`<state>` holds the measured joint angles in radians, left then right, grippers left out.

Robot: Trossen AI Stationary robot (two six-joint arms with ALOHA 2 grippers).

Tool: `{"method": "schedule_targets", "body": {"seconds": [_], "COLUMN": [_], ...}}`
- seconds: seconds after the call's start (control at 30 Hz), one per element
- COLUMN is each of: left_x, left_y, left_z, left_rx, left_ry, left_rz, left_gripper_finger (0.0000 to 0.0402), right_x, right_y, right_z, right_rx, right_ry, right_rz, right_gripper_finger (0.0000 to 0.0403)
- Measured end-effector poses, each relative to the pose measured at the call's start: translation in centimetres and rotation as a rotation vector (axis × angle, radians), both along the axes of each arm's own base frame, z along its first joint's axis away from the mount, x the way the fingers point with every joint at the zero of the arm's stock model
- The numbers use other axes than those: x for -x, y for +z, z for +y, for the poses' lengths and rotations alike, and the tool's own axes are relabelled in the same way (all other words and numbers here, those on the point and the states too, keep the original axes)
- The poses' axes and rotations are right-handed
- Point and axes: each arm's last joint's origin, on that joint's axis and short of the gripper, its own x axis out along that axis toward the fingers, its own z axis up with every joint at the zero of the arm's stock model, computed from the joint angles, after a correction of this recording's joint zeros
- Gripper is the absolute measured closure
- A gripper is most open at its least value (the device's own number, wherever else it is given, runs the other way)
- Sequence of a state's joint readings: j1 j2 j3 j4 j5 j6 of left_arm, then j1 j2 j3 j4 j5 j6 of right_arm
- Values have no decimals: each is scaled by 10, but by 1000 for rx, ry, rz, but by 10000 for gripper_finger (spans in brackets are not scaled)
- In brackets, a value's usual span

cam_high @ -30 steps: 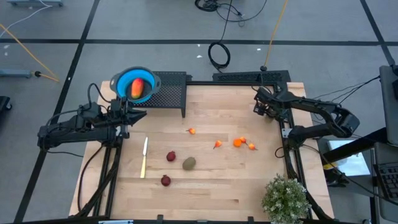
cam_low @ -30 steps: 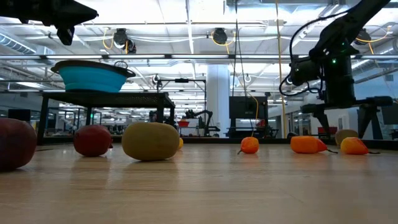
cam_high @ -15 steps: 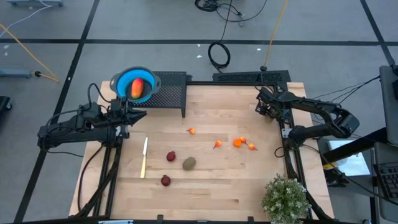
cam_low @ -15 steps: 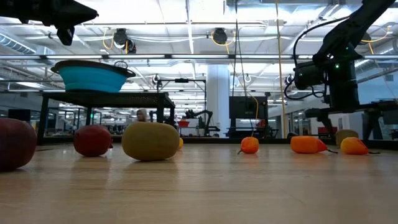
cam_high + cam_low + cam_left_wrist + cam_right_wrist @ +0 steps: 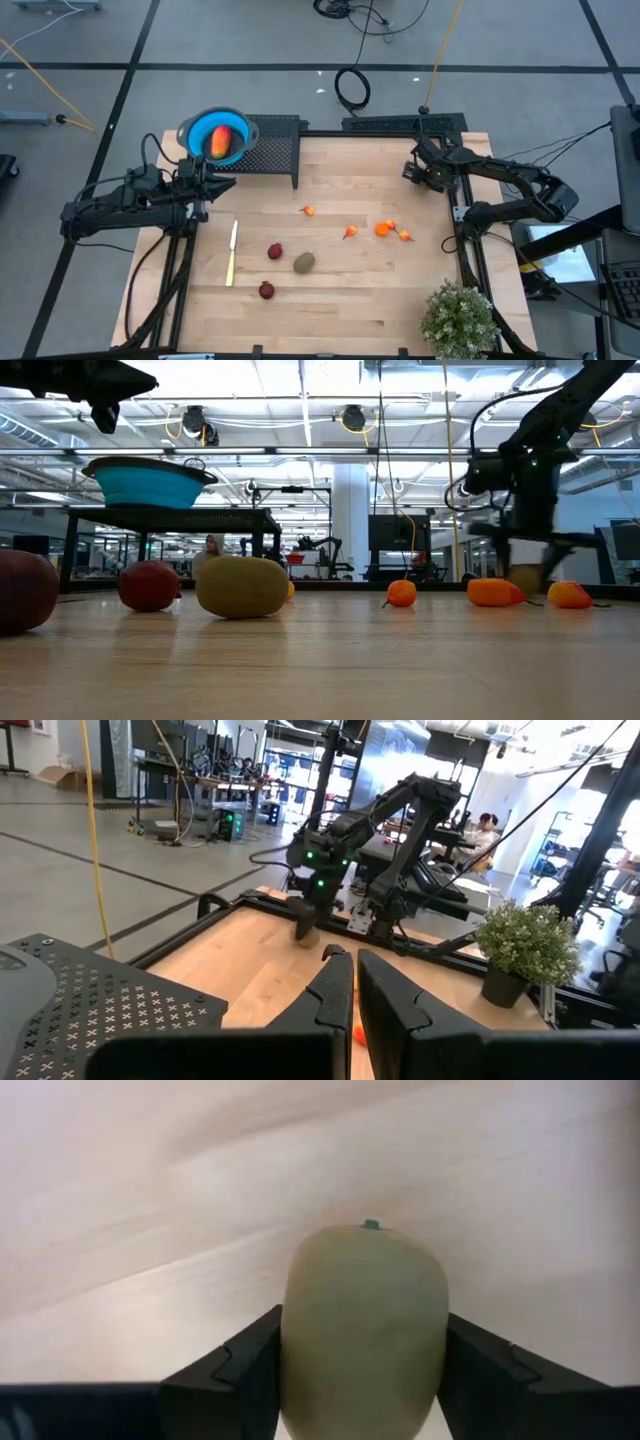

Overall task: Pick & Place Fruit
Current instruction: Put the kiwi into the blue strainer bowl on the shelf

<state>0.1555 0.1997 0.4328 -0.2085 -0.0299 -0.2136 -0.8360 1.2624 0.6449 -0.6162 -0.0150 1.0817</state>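
The right gripper (image 5: 418, 172) is found low over the far right corner of the table (image 5: 340, 300), and an olive-green oval fruit (image 5: 365, 1325) is seen directly between its two fingers (image 5: 235, 1370) in the right wrist view. The fruit fills almost the whole gap, with one finger just beside each flank. Whether the pads are already pressed against the skin cannot be told for certain; the jaws are best described as narrowed around the fruit, contact probable but not confirmed. The fruit's long axis is seen to run along the fingers, away from the wrist, so that the grip is taken across its short width. Its small green tip is pointed away from the camera, towards the bare wood beyond. In the high view this fruit is hidden under the gripper.

The blue bowl (image 5: 216, 137) is set on a raised stand at the far left corner, with a red-orange piece (image 5: 220, 143) already inside, so a carry across the table's far edge is judged to be needed. The left gripper (image 5: 346, 990) is held near the bowl with its fingers closed on nothing.

Other fruit is left mid-table: a second olive-green oval (image 5: 304, 262), two dark red round ones (image 5: 274, 251) and several tiny orange ones (image 5: 383, 229).
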Motion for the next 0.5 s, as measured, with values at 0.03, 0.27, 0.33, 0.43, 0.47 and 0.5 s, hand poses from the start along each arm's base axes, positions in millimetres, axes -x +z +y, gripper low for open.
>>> {"method": "schedule_targets", "body": {"seconds": [0.03,0.27,0.33,0.43,0.47,0.5], "left_x": [0,0,0,0,0,0], "left_y": [0,0,0,0,0,0], "left_z": [0,0,0,0,0,0], "left_rx": [4,30,32,35,35,35], "left_ry": [0,5,6,6,6,6], "left_rz": [-1,-6,-6,-7,-7,-7], "left_gripper_finger": [385,385,385,385,385,385], "right_x": [-3,-28,-33,-39,-40,-41], "right_y": [2,38,53,76,83,91], "right_z": [-2,-18,-22,-24,-25,-25], "right_rx": [12,240,331,466,512,560], "right_ry": [18,182,237,324,356,389], "right_rz": [-62,-556,-688,-867,-922,-974], "right_gripper_finger": [202,192,194,197,198,198]}}
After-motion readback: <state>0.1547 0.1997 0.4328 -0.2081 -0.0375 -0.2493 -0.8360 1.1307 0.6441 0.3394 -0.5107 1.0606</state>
